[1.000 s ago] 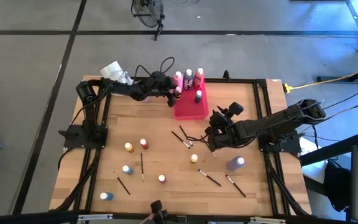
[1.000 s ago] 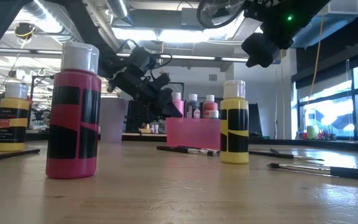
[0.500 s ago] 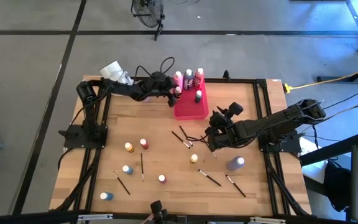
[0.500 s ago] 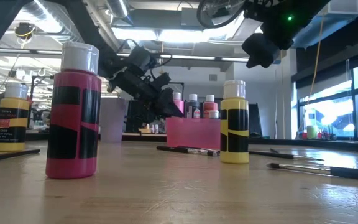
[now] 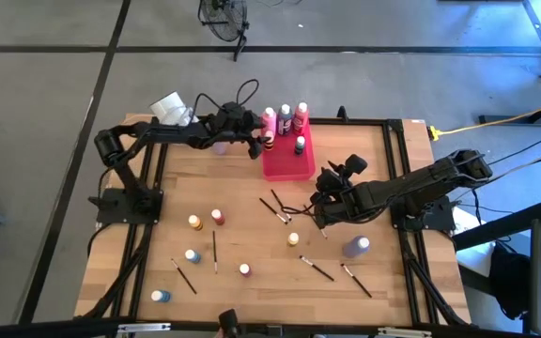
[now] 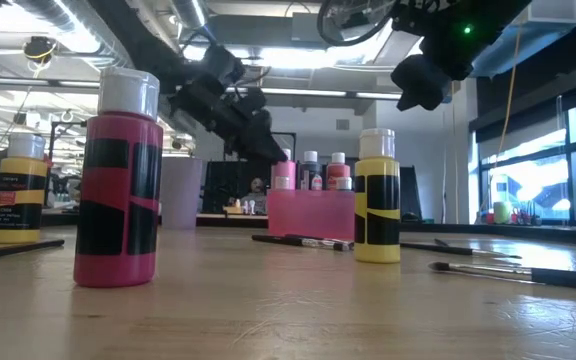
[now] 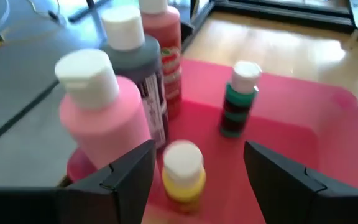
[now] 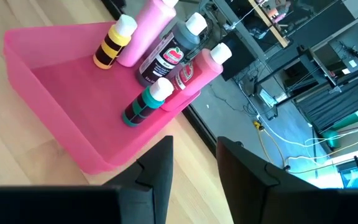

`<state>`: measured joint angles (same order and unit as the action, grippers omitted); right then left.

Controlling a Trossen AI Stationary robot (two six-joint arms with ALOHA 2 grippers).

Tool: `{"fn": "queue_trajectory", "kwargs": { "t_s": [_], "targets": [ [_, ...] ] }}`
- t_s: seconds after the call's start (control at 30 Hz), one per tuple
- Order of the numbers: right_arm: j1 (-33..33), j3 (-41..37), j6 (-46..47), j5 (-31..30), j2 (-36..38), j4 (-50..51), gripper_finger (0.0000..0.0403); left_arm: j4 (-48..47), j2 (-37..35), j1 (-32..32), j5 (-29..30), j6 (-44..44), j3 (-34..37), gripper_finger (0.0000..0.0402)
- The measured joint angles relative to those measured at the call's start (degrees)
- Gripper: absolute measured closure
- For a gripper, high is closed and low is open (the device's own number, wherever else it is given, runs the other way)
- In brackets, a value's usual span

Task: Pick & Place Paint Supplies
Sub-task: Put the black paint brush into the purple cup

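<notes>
The left tool hangs released, jaws apart, just above the pink tray's far corner, over a small yellow bottle standing inside with four other bottles. The right tool hovers over the table beside the tray; its jaws hold nothing visible. More bottles and paintbrushes lie scattered beyond the tray.

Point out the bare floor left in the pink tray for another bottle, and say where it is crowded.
The pink tray is bare from the green bottle to its near end. The far end is crowded: yellow bottle, pink bottle, dark bottle and red bottle cluster there, under the open left gripper.
</notes>
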<state>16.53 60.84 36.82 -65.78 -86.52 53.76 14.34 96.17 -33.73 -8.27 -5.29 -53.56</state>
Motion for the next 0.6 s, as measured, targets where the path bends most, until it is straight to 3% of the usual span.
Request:
{"fn": "queue_trajectory", "kwargs": {
  "t_s": [0.3,0.6],
  "targets": [
    [0.0,0.0,-0.2,0.0,0.0,0.2,0.0275,-20.6,-10.0,4.4,6.4,0.0,0.0,0.0162],
    [0.0,0.0,-0.2,-0.1,0.0,0.2,0.0275,-32.6,-15.0,17.3,5.3,-2.2,-0.1,0.0162]
  ]
}}
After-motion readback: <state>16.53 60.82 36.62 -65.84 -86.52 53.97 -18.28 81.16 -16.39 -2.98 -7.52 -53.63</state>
